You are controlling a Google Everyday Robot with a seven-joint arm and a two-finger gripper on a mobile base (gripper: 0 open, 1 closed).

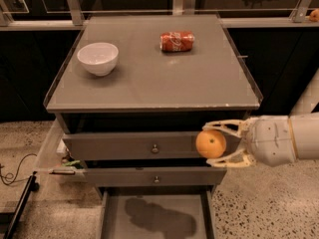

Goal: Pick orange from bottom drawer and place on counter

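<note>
The orange [211, 144] is held in the air in front of the upper drawer's face, just below the counter's front edge on the right. My gripper [215, 144] comes in from the right and is shut on it, one pale finger above and one below. The bottom drawer [155, 217] stands pulled out at the lower middle; its grey floor shows only the arm's shadow. The counter [164, 73] is the flat grey top above.
A white bowl [97, 58] sits at the counter's left and a crushed red soda can [177, 41] at its back centre. Two knobbed drawers [155, 148] are closed. Cables and small clutter [65, 166] lie at the cabinet's left on the speckled floor.
</note>
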